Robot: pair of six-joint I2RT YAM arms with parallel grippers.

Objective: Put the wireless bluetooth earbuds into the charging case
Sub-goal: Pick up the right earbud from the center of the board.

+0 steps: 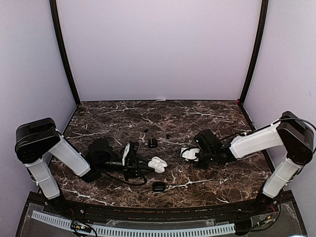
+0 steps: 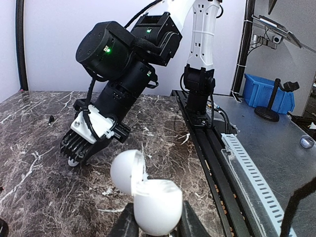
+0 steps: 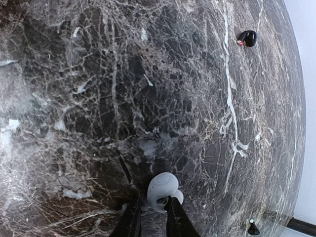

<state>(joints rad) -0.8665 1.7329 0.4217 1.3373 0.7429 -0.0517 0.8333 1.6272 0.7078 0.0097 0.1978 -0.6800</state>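
- Dark marble with white veins forms the worktop (image 1: 207, 118), and plain pale walls (image 1: 158, 49) stand around it on three sides.
- Left hand (image 2: 155, 219) is closed on the white charging case (image 2: 157, 205), with its two fingers pressing the lower half from both sides.
- This case is egg-shaped, and its lid (image 2: 126, 170) stands open, tilted toward the right arm.
- Seen from above, the case is near the middle of the worktop, a little toward the near edge. I cannot tell if it touches the marble.
- The inside of the case is turned away from the left wrist camera, so I cannot tell what is in it.
- Right hand (image 3: 152, 202) is still partly open, with a white earbud (image 3: 162, 187) between its fingertips, low over the marble.
- It is to the right of the white case and apart from it.
- One black earbud (image 3: 247, 38) with a small red spot lies on the worktop, well apart from the right hand.
- A small black case (image 1: 152, 143) lies behind the white case, and a second black case (image 1: 158, 186) lies in front of it, near the worktop's near edge.
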